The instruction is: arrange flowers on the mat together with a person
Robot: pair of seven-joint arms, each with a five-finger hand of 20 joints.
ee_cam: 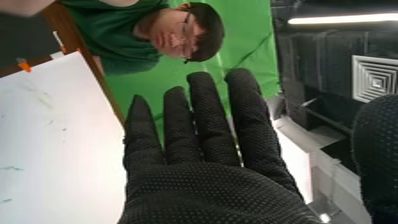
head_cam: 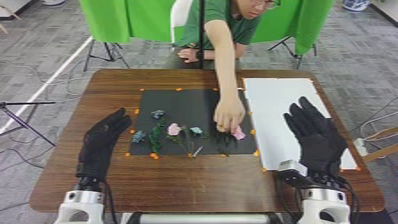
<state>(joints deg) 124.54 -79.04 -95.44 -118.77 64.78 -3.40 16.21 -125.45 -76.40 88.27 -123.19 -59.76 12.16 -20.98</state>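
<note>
At lower left, the left hand (head_cam: 103, 139), fingers half curled, is empty; at right, the right hand (head_cam: 317, 137) is straight-fingered and empty. Near centre, a person's hand (head_cam: 230, 111) touches what seems a pink flower (head_cam: 239, 133) on the dark mat (head_cam: 182, 107).

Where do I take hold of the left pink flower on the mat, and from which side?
I'd pinch its thin stem just below the bloom, from above and the robot's side: the flower lies flat, bloom away from the robot, stem running back toward it. Keep the pinch narrow, as leafy greenery lies close on the left.
</note>
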